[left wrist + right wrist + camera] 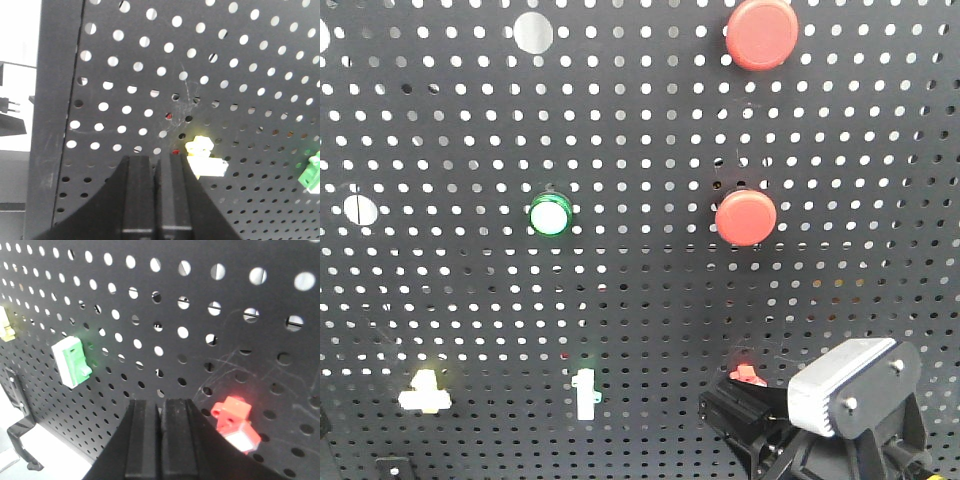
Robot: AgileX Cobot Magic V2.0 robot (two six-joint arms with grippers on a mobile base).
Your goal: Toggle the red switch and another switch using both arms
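The red switch (747,376) is low on the black pegboard; in the right wrist view this red switch (235,425) shows a white lever tip. My right gripper (161,402) is shut and empty, its tips just left of the switch and close to the board. From the front, that right gripper (725,408) sits just below the switch. The pale-yellow switch (425,392) is low on the left. In the left wrist view my left gripper (157,159) is shut and empty, just left of this yellow switch (205,156).
Two big round red buttons (761,33) (745,217) and a round green button (550,215) sit higher up. A white-levered green toggle (584,392) stands between the two switches. The pegboard's left frame edge (55,115) is near the left gripper.
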